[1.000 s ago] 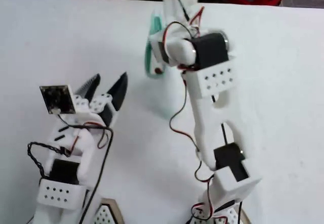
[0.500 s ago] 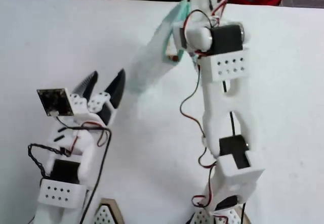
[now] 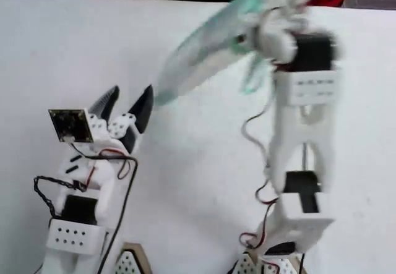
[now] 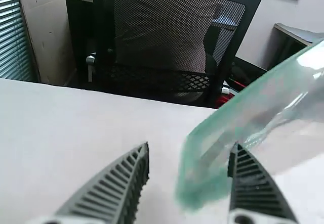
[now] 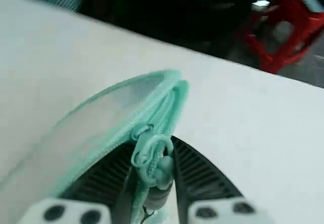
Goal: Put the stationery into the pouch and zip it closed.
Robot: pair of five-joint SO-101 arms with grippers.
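A see-through teal pouch (image 3: 198,54) hangs off the table, slanting from my right gripper (image 3: 261,29) down towards the left arm. My right gripper (image 5: 152,148) is shut on the pouch's (image 5: 111,115) zipper edge, with the zipper pull (image 5: 151,159) dangling between its fingers. My left gripper (image 3: 131,93) rests near the table's front left, open and holding nothing. In the left wrist view the pouch's (image 4: 253,113) lower end sits between the left gripper's (image 4: 190,148) fingers, close to one of them; I cannot tell if it touches.
The white table (image 3: 74,51) is bare around the arms. Two wooden arm bases (image 3: 130,261) sit at the front edge. Beyond the far edge stand a black mesh chair (image 4: 167,37) and a red stool (image 5: 283,27).
The right arm has swung right and towards the far edge, lifting the pouch and stretching it out in a long slant. The left arm has barely moved.
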